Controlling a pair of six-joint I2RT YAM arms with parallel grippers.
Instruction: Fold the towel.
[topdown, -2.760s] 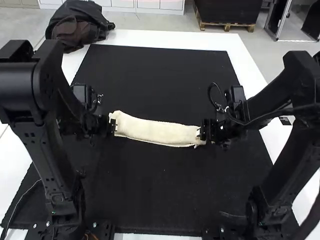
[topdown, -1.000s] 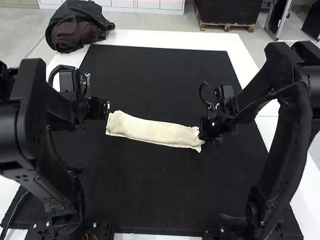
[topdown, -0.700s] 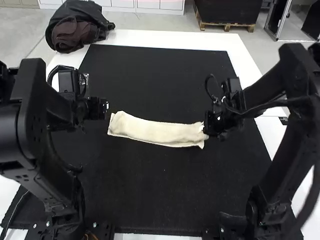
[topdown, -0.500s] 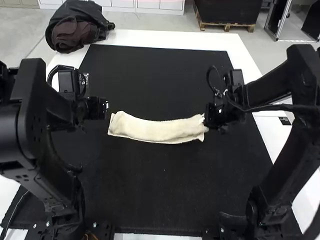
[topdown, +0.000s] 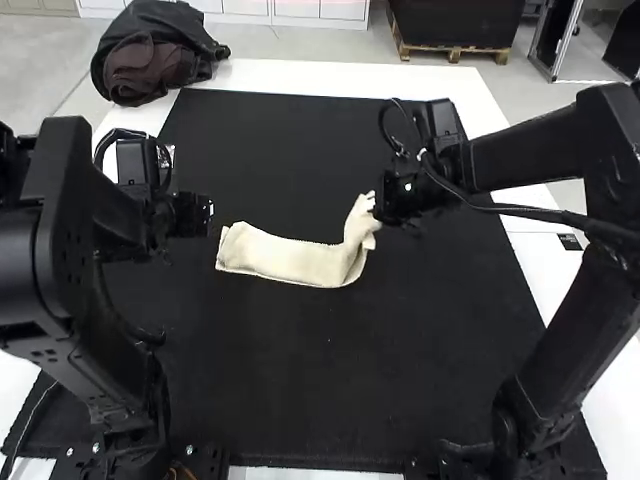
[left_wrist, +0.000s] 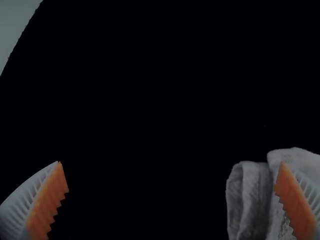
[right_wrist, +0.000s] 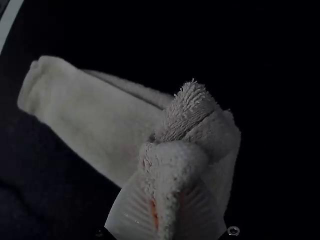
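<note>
The cream towel (topdown: 290, 260) lies as a long folded strip across the middle of the black mat, its right end raised and bent back over. My right gripper (topdown: 378, 208) holds that end up; in the right wrist view, the right gripper (right_wrist: 167, 205) is shut on the bunched end of the towel (right_wrist: 100, 117). Just beyond the towel's left end is my left gripper (topdown: 208, 215). In the left wrist view, the left gripper (left_wrist: 171, 175) stands open, with the towel's folded end (left_wrist: 250, 200) close to one finger.
The black mat (topdown: 300, 380) covers most of the white table (topdown: 330, 75). A dark bag or garment (topdown: 150, 60) rests at the far left corner.
The left gripper has let go of the towel's left end and backed away. The right gripper has lifted the right end, carrying it away from the arm bases and toward the left.
</note>
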